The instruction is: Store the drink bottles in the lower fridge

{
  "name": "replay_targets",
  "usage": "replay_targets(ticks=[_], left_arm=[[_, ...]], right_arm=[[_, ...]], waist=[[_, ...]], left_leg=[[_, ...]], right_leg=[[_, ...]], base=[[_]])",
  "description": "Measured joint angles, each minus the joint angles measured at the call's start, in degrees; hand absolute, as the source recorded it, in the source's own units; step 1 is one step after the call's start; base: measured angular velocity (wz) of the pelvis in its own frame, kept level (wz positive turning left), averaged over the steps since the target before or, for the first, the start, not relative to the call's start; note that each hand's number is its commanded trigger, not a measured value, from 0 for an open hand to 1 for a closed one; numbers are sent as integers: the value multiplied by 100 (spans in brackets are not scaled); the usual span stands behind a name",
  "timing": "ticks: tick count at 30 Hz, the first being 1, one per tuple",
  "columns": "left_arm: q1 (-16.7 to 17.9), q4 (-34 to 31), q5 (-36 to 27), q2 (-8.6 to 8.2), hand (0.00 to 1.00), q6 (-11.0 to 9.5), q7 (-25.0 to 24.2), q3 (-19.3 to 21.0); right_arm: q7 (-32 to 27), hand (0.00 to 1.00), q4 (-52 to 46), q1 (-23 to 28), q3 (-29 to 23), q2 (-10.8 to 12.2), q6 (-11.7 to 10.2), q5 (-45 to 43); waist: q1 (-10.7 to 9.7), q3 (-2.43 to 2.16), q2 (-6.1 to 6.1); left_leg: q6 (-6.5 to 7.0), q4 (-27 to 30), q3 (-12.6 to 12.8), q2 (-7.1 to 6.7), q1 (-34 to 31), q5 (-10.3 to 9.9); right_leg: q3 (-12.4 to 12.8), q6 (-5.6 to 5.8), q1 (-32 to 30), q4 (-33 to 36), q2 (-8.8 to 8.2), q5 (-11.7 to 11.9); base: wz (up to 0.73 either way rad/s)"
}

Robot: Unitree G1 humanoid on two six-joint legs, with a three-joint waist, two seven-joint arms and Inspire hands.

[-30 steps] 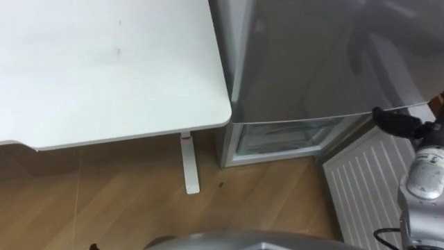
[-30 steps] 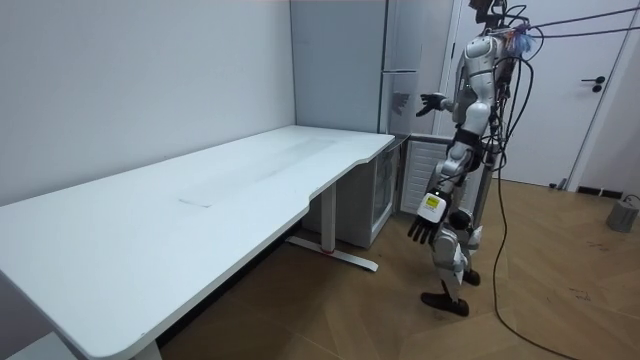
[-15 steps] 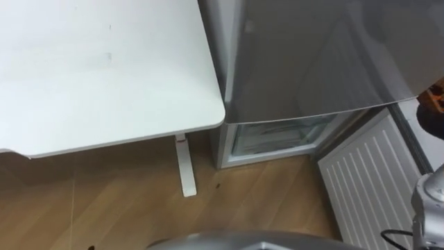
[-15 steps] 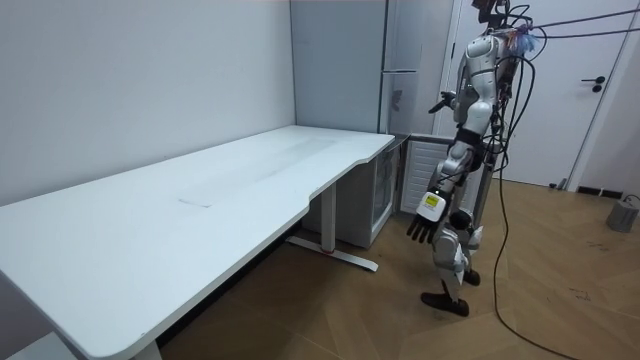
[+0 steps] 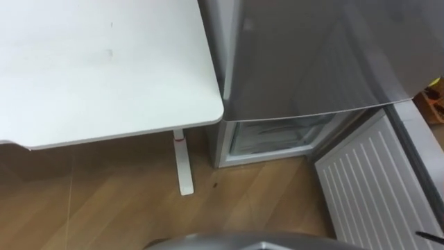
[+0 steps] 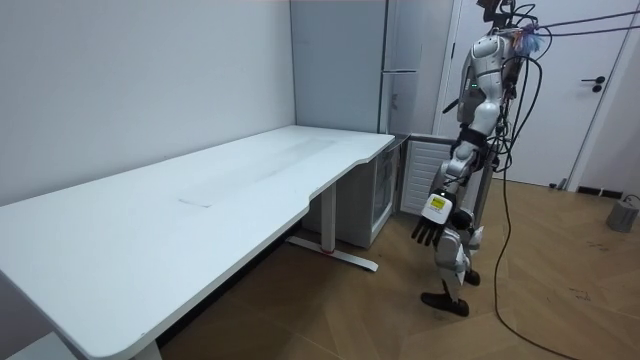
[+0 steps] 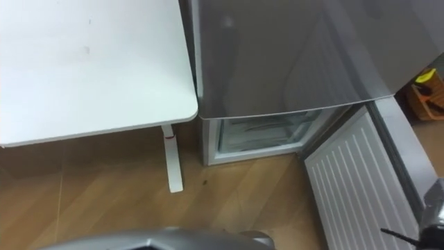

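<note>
Stands facing the fridge (image 5: 312, 55), right of the white surface (image 5: 104, 69). Has the lower compartment (image 5: 274, 135) open already, its ribbed door (image 5: 368, 187) swung out to the near right. Lets the left hand (image 6: 430, 228) hang low, fingers slack, holding nothing. Holds the right hand (image 6: 453, 102) up by the chest; cannot tell whether open or closed. Cannot tell where the drinks are. Could clip that open door with a leg when turning to fetch them, knocking it shut. Might also overbalance bending so low.

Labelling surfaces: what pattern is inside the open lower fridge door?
White ribbed inner door panel; clearest in left eye view.
</note>
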Motion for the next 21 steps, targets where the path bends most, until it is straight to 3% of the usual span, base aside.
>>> replay_targets(ticks=[4, 9, 13, 16, 21], left_arm=[[-1, -9, 6, 30, 0, 128, -44, 258], [76, -177, 0, 231, 0, 267, -144, 279], [75, -178, 0, 286, 0, 261, -243, 350], [80, -185, 3, 379, 0, 263, -301, 372], [52, -226, 5, 440, 0, 265, -370, 457]], right_arm=[[227, 0, 667, -221, -212, -397, 194, 382], [666, 0, 1767, -458, -254, -963, 399, 975], [1036, 0, 2301, -522, -252, -1117, 541, 981], [1368, 0, 2687, -524, -248, -1216, 593, 1052], [1667, 0, 2870, -533, -258, -1386, 693, 1133]], waist=[[-9, -7, -89], [-9, -9, -122], [-5, -9, -120], [-111, -3, -127], [-148, -1, 1]], left_leg=[[0, 73, -110, -7, -109, 0], [-2, 105, -197, -15, -123, 1], [-7, 127, -194, -13, -110, 4], [-10, 265, -311, -15, -185, -1], [-25, 282, -335, 4, -234, 8]], right_leg=[[-27, -3, -28, -3, 4, 2], [-65, -4, 13, -9, 11, 3], [-17, -9, 29, -11, 24, 5], [-55, -19, 27, -17, 40, 12], [12, -63, 6, -20, 73, 38]], base=[[14], [9], [1], [17], [-1]])
